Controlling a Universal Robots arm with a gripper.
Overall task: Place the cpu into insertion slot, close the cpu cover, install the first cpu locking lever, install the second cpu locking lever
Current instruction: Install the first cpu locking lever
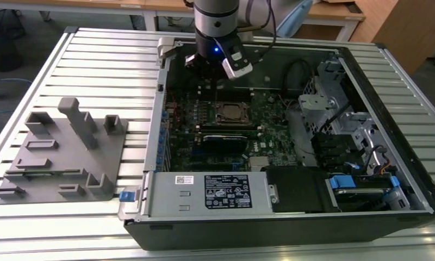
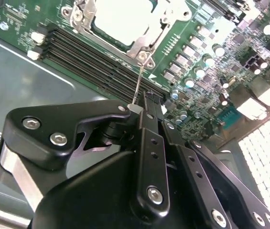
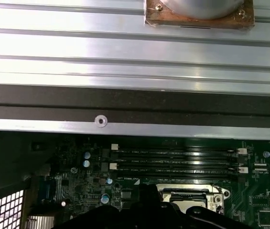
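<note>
The insertion slot (image 1: pixel 232 112) sits mid-board inside the open computer case. In the second wrist view the cpu (image 2: pixel 120 19) lies in it, its bright silver top showing through the window of the cpu cover (image 2: pixel 142 45), which is folded down over it. A thin wire locking lever (image 2: pixel 138 81) rises from the socket's corner, and its free end rests against the tip of my gripper (image 2: pixel 149 102). The black fingers look shut together. In the exterior view the gripper (image 1: pixel 197 61) hangs over the board behind the socket. The first wrist view shows the socket (image 3: pixel 192 196) just beyond the dark gripper body.
Long black memory slots (image 2: pixel 91 55) run beside the socket. A black card (image 1: pixel 225 142), a silver power supply (image 1: pixel 203 193) and a drive cage (image 1: pixel 334 109) fill the case. A grey fixture plate (image 1: pixel 58 157) lies on the slatted metal table at the exterior view's left.
</note>
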